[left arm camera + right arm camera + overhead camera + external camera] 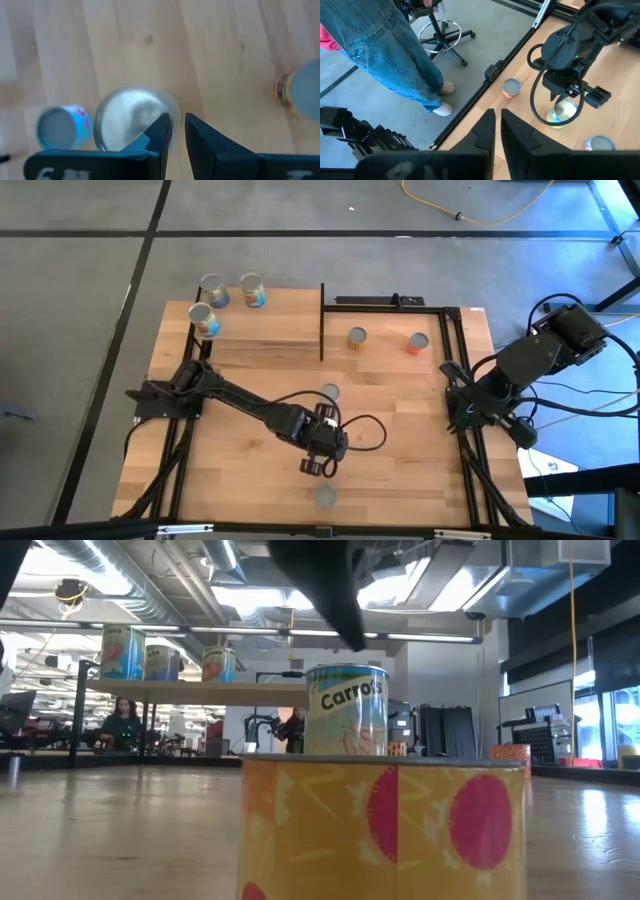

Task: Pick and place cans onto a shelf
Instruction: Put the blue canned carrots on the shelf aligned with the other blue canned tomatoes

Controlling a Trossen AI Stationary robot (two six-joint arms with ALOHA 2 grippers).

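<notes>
High view: left gripper [320, 468] at centre, fingers nearly together and holding nothing; three cans [251, 290] on the shelf [265, 328] upper left.

Left wrist view: a silver-topped can [131, 120] sits just beyond the fingers (step: approach); next, open and straddle it.

Right wrist view: right gripper [498, 131], idle, nearly together.
</notes>
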